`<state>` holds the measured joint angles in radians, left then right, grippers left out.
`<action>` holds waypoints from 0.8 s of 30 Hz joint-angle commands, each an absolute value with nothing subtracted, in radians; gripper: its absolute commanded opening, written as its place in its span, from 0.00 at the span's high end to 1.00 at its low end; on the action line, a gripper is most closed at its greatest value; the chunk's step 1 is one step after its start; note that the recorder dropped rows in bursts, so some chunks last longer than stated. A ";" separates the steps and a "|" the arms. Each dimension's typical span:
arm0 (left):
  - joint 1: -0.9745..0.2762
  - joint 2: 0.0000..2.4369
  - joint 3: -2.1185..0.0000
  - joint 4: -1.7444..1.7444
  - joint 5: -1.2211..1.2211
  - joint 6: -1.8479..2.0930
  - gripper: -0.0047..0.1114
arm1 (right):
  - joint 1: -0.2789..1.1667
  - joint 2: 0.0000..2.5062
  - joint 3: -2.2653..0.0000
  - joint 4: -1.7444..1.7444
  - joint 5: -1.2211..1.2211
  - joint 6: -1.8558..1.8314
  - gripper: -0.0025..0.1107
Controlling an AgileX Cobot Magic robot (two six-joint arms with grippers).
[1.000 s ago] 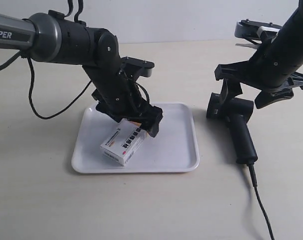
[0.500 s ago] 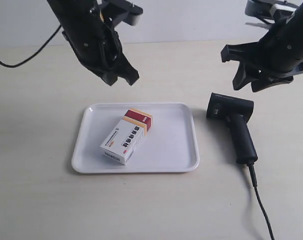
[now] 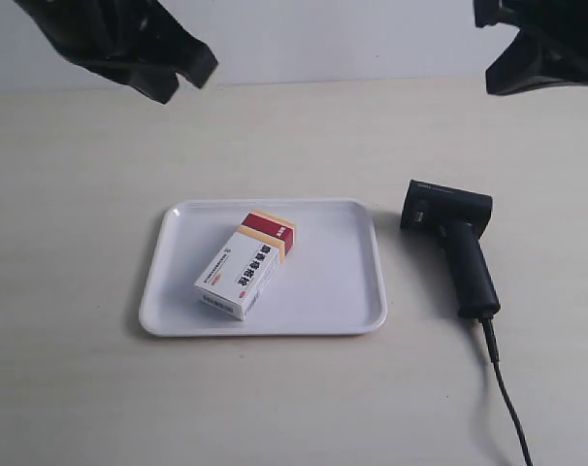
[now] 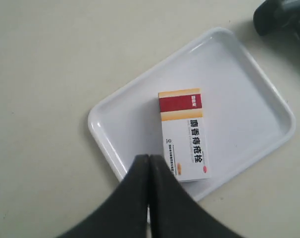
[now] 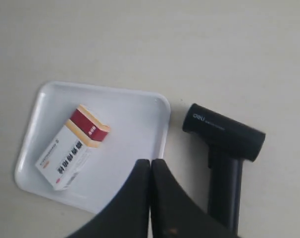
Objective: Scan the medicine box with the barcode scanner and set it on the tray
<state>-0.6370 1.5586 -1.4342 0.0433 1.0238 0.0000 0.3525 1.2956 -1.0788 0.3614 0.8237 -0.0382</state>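
Note:
The medicine box (image 3: 247,263), white with a dark red and tan end band, lies flat and free inside the white tray (image 3: 343,291). It shows too in the left wrist view, medicine box (image 4: 183,135) on tray (image 4: 239,84), and in the right wrist view, medicine box (image 5: 73,147) on tray (image 5: 135,114). The black barcode scanner (image 3: 457,243) lies on the table beside the tray, also scanner (image 5: 224,148). My left gripper (image 4: 149,157) is shut and empty, high above the tray. My right gripper (image 5: 150,161) is shut and empty, raised above the scanner and the tray's edge.
The scanner's thin cable (image 3: 507,398) trails toward the exterior view's lower edge. The pale table (image 3: 81,388) carries only the tray and the scanner. Both arms show only as dark shapes, one at the top left (image 3: 129,44), one at the top right (image 3: 537,44).
The arm at the exterior view's left let go of the medicine box on the tray and rose. The other arm rose from over the scanner. Both now sit at the frame's top edge.

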 commanded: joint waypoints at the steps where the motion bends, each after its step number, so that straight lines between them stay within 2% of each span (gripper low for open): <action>1: -0.638 1.311 -1.286 0.030 0.892 -0.079 0.96 | 0.349 1.102 -1.013 0.385 0.718 -0.125 0.98; 14: -0.638 0.683 -0.931 -0.053 0.797 -0.115 0.96 | 0.349 0.578 -0.890 0.444 0.739 -0.217 0.98; 24: -0.638 0.309 -0.664 0.007 0.690 -0.203 0.96 | 0.349 0.311 -0.753 0.308 0.726 -0.038 0.98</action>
